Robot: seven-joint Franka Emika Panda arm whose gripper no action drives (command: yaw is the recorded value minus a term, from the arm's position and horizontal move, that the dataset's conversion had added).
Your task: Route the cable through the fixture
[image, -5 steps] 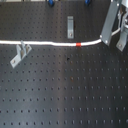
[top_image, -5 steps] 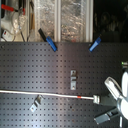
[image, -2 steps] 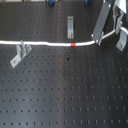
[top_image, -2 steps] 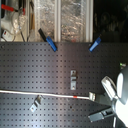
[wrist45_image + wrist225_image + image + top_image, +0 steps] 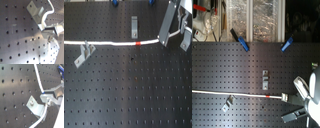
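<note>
First exterior view shows the long thin white cable with its short red tape band lying across the black perforated board, passing the bent metal bracket near the first exterior view's left. Its right end rises into the silver gripper, whose jaws look pinched on it. Limp and light, the cord will likely sag and trail, so holding near the end suits threading.

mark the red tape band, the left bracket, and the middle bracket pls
red tape band (image 5: 138, 44), first exterior view, middle of the band on the cable.
left bracket (image 5: 83, 54), first exterior view, middle of its metal body.
middle bracket (image 5: 134, 26), first exterior view, centre of its plate.
</note>
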